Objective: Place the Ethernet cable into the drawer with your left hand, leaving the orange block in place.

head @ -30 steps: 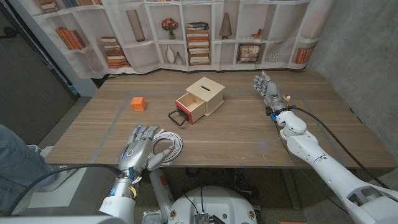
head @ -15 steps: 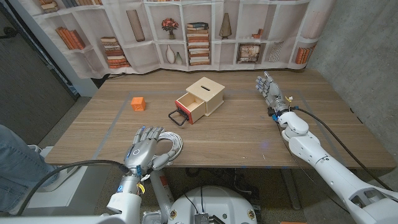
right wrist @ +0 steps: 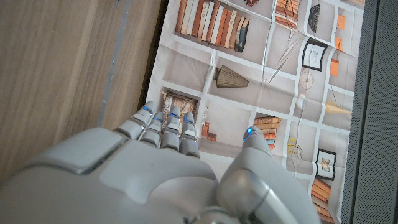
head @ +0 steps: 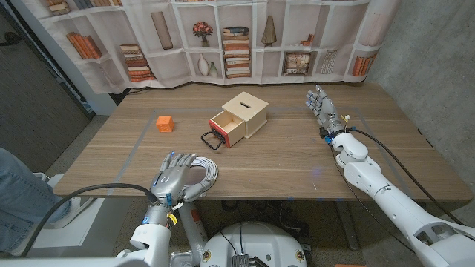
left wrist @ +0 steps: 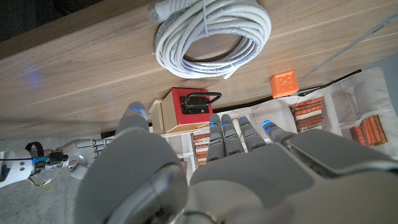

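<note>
left hand (head: 172, 180) hovers over the near edge of the desk (head: 297, 159), its fingers spread and holding nothing; in the head view it covers the left part of the coiled white ethernet cable (head: 205, 176). from the left wrist view the same hand (left wrist: 205, 174) has its fingers (left wrist: 239, 134) reaching out with gaps between them, and the ethernet cable (left wrist: 211, 34) lies beyond them as a round coil on the wood, apart from the fingertips.

the wooden box (head: 239, 117) stands near the middle of the desk with its red-fronted drawer (head: 223, 128) pulled out toward the robot, a dark wire handle on its front. the orange block (head: 165, 122) sits on the desk to the left of the box, well apart from it and from the cable. in the left wrist view the drawer (left wrist: 193, 104) and the orange block (left wrist: 284, 84) both lie past the coil.

right hand (head: 320, 106) is at the far right of the desk, fingers extended and apart, nothing in it; it does not touch the wood. in the right wrist view the right hand (right wrist: 168, 168) points toward the printed bookshelf backdrop (right wrist: 261, 68).
</note>
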Motion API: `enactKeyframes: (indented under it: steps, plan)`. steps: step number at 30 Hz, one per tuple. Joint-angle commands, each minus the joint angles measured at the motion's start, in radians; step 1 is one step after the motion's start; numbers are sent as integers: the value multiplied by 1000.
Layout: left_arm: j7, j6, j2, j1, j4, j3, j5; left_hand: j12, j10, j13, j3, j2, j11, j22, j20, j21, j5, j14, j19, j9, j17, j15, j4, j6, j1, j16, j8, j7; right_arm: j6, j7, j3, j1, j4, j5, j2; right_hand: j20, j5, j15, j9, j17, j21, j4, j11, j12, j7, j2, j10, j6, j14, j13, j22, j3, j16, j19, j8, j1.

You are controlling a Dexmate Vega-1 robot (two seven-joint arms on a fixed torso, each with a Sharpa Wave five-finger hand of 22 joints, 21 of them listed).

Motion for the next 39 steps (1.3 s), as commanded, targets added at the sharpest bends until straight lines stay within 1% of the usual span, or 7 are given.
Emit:
enactKeyframes:
  steps: [1,10,12,16,18,32,39]
  plan:
    - [-41,66,22,-40,-7,47,11,12,21,4,-7,-7,-4,2,-3,4,8,13,1,2,2,-8,-5,29,3,10,11,-8,3,2,0,1,9,2,5,-27,-3,1,2,5,0,-2,-2,0,0,0,6,7,13,3,2,-4,-2,8,-4,6]
    - [-50,99,15,-68,1,82,6,15,56,3,-19,-2,-8,1,-16,7,20,36,19,2,1,-12,-7,127,14,11,37,5,-2,5,-2,7,17,3,7,-27,-3,1,2,5,0,-2,0,-1,0,1,5,8,13,3,2,-4,-1,8,-4,7]
    - [-48,101,15,-73,4,88,3,19,75,3,-22,0,-21,1,-17,8,23,45,24,2,1,-17,-7,154,17,12,43,7,-1,7,-3,9,20,3,8,-27,-3,1,2,5,0,-2,1,-1,0,1,5,8,14,3,2,-4,-1,8,-4,7]
    - [-58,126,7,-96,13,115,17,22,93,3,-25,4,-19,1,-17,10,26,55,33,2,1,-20,-7,180,22,13,49,6,-2,8,-2,11,26,3,9,-27,-3,2,2,5,0,-2,2,-1,-1,1,5,8,15,3,2,-4,-1,8,-4,6]
    - [-65,144,6,-112,21,135,36,23,101,3,-26,6,-17,1,-16,10,28,62,36,2,1,-23,-7,199,24,14,53,15,-4,8,-3,12,28,2,8,-26,-3,2,2,5,0,-2,3,-1,-1,1,5,8,15,3,2,-5,-1,8,-4,6]
    - [-71,181,-14,-156,48,175,20,24,124,3,-30,16,-3,1,-10,11,33,85,47,1,1,-19,-5,180,30,17,35,-6,-5,12,-3,14,41,5,12,-26,-3,3,2,5,-1,-2,-2,-1,-1,2,4,9,15,3,2,-5,-1,8,-4,6]
    - [-66,183,-19,-164,56,183,-4,25,140,2,-24,29,-11,1,-9,12,37,98,57,1,1,-25,-9,189,47,17,34,-11,-3,10,-2,9,41,7,13,-26,-3,3,2,5,-1,-2,-1,-1,-3,2,5,9,17,3,2,-6,-1,8,-4,7]
